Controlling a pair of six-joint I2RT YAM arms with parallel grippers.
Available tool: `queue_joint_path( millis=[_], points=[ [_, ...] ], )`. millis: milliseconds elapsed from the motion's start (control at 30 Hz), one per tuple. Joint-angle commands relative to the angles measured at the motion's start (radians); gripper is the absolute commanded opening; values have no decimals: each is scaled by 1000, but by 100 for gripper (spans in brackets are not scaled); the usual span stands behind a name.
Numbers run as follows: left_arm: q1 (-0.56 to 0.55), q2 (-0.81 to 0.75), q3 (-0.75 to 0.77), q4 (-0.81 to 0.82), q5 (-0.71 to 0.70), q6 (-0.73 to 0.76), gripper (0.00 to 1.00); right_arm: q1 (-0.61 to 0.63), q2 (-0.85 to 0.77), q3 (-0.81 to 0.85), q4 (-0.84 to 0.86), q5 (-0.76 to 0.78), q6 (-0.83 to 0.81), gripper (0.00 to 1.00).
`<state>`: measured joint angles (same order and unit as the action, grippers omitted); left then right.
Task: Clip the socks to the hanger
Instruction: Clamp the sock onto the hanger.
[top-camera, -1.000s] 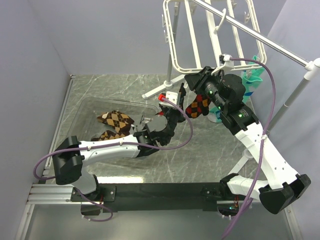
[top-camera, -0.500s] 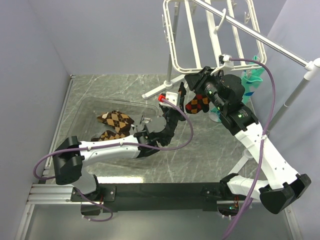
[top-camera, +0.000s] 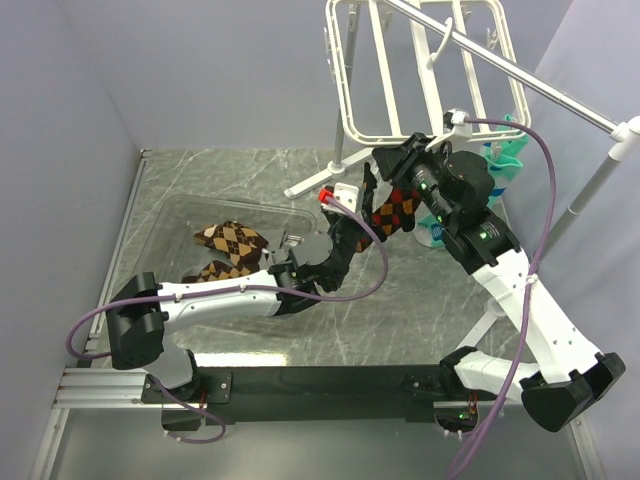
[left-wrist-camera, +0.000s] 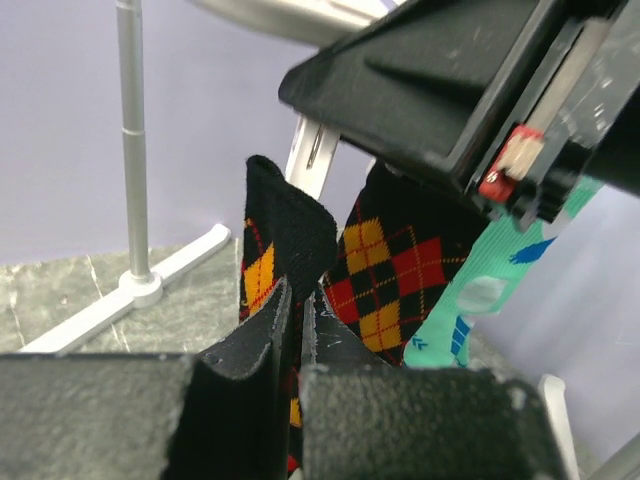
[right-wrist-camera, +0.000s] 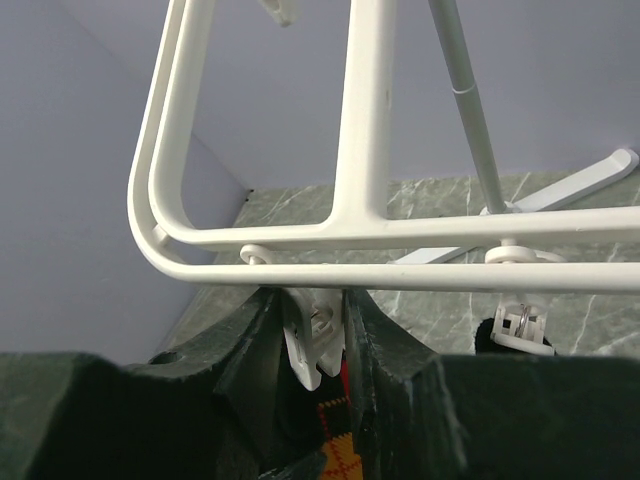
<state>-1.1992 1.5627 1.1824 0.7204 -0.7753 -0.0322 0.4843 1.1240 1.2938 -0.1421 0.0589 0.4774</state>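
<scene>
Left gripper (left-wrist-camera: 298, 305) is pinching argyle sock (left-wrist-camera: 395, 270) cuff, centre frame. Right gripper (right-wrist-camera: 316, 308) is squeezing a clip (right-wrist-camera: 302, 352) on the hanger (right-wrist-camera: 362, 130), presumably opening it for the cuff.

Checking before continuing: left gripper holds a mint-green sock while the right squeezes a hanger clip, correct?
No: the left gripper holds the argyle sock, not a mint-green one, per the left wrist view. The right gripper does squeeze a hanger clip.

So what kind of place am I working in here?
Probably a lab test cell: plain lilac walls box in a marble-look table, an aluminium rail edges it, and the hanger hangs on a metal pole stand.
</scene>
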Motion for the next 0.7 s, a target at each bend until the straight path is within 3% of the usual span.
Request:
queue_joint_path(
  millis=[0,367,667],
  points=[
    [-7,-16,40,43,31,53,1,2,-29,-10,59,61,-16,0],
    [-11,-18,63,51,71,130,1,14,-39,-27,64,105,-36,0],
    [-8,-47,45,11,203,178,1,27,-49,-45,76,168,-57,0]
  ],
)
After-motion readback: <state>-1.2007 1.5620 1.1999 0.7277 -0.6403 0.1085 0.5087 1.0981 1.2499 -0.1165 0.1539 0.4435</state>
